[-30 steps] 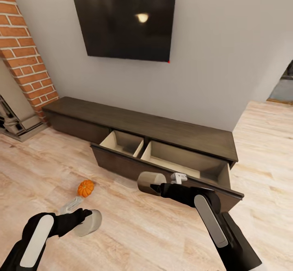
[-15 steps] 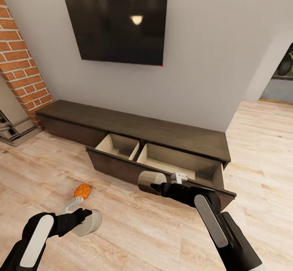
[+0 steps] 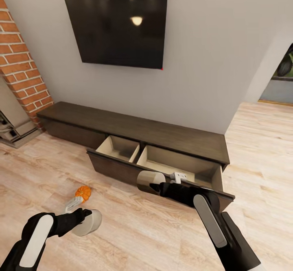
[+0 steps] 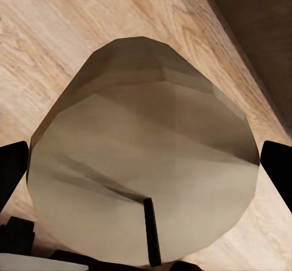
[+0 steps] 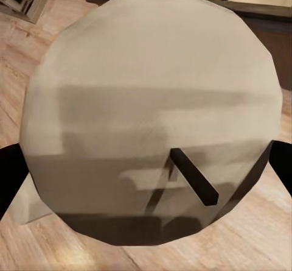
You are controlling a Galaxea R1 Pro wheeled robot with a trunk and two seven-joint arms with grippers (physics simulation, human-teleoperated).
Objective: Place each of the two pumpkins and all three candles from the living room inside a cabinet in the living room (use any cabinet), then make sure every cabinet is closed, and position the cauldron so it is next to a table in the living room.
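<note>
Lying sideways, right-held candle (image 3: 150,181), wick rightward

Head camera looks down at cabinet (image 3: 162,135); wrist cameras close on candles (image 4: 143,173).

Cabinet (image 3: 162,135): dark matt wood, pale interiors. Floor (image 3: 134,230): light wood planks, slight sheen. Candles (image 4: 143,155): smooth, apparently waxy. Television (image 3: 118,27): glossy black.

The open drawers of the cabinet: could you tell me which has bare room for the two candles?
Both compartments of the cabinet show bare beige floors. The wider right compartment lies just past the right gripper and its candle. The narrower left compartment is also free. The floor by the pumpkin near the left gripper is more crowded.
</note>
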